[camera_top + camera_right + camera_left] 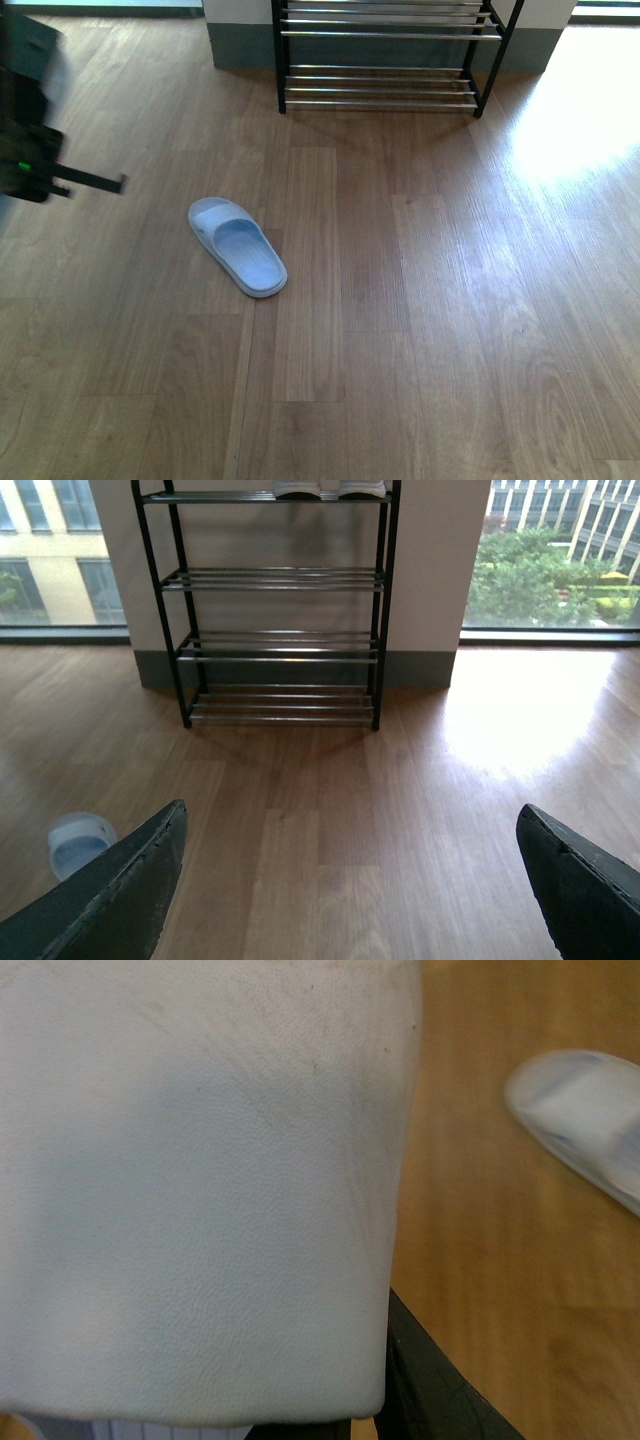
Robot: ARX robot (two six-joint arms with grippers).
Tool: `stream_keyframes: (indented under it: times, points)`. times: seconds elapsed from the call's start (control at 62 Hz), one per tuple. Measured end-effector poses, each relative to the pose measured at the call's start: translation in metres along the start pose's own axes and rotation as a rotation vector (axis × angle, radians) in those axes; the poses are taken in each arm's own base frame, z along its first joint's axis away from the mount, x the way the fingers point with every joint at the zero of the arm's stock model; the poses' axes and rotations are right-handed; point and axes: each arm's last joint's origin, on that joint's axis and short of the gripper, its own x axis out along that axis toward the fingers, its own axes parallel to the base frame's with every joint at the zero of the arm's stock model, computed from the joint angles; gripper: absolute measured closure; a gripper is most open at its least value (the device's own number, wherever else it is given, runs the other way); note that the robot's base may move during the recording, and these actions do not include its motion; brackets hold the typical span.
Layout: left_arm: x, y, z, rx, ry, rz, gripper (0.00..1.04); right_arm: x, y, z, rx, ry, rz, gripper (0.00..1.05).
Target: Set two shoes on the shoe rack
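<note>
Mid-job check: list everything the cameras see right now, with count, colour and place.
slide: one, pale blue, on the floor, left of and short of the rack.
shoe rack: one, black frame with chrome rods, against the wall ahead.
top-shelf shoes: apparently two, only white soles show, on the rack's top tier.
floor: brown wood.
white padded surface: one, fills most of the left wrist view.
left end effector: black, blurred, front view's left edge; shut.
right end effector: black fingers, open, empty, facing the rack.
</note>
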Motion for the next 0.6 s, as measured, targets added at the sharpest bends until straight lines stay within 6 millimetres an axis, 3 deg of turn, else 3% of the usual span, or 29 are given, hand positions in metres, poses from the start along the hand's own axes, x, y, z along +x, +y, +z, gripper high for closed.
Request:
stream_keyframes:
  times: [0.177, 0.323, 0.403, 0.452, 0.597]
  points:
    - [-0.074, 0.058, 0.002, -0.157, -0.111, 0.272, 1.03, 0.000, 0.000, 0.000, 0.000, 0.000, 0.000, 0.09]
    - [-0.133, 0.081, -0.010, -0.221, -0.176, 0.389, 1.03, 0.000, 0.000, 0.000, 0.000, 0.000, 0.000, 0.09]
    - [-0.173, 0.090, -0.028, -0.250, -0.211, 0.485, 1.03, 0.000, 0.000, 0.000, 0.000, 0.000, 0.000, 0.09]
    - [-0.183, 0.093, -0.034, -0.261, -0.223, 0.498, 1.03, 0.000, 0.000, 0.000, 0.000, 0.000, 0.000, 0.09]
    - [-0.188, 0.096, -0.034, -0.277, -0.240, 0.501, 1.03, 0.000, 0.000, 0.000, 0.000, 0.000, 0.000, 0.09]
